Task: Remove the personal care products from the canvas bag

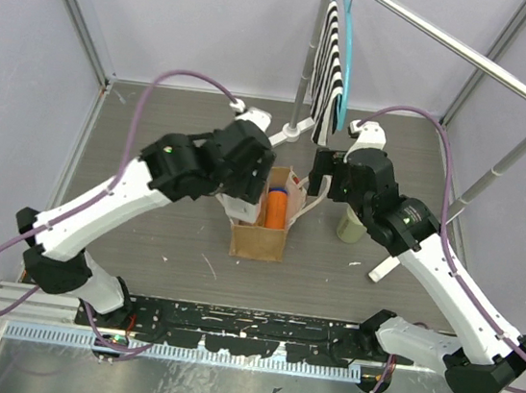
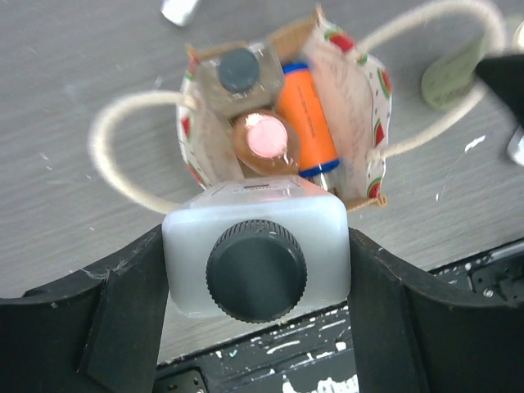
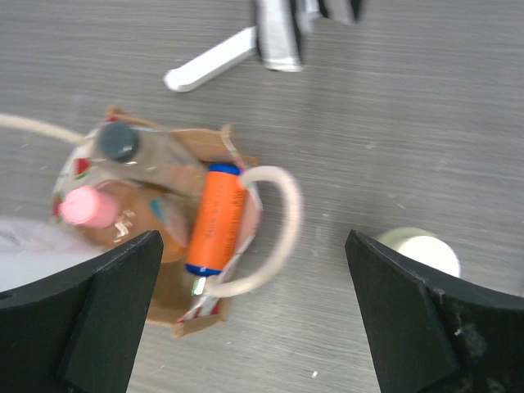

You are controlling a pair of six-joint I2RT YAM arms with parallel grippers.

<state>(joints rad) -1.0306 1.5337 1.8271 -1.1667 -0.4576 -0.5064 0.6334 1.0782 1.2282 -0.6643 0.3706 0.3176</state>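
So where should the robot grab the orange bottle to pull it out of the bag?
Probably its middle, coming straight down through the open mouth of the canvas bag. The orange bottle lies on its side, with cloth on one side and the pink-capped bottle on the other, so its whole upper side is free. The right hand is open and free.

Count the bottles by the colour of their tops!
Dark tops: 2, the white bottle and the dark-capped bottle
Pink top: 1, the pink-capped bottle
Blue top: 1, the orange bottle
Cream top: 1, the cream bottle
Total: 5 bottles
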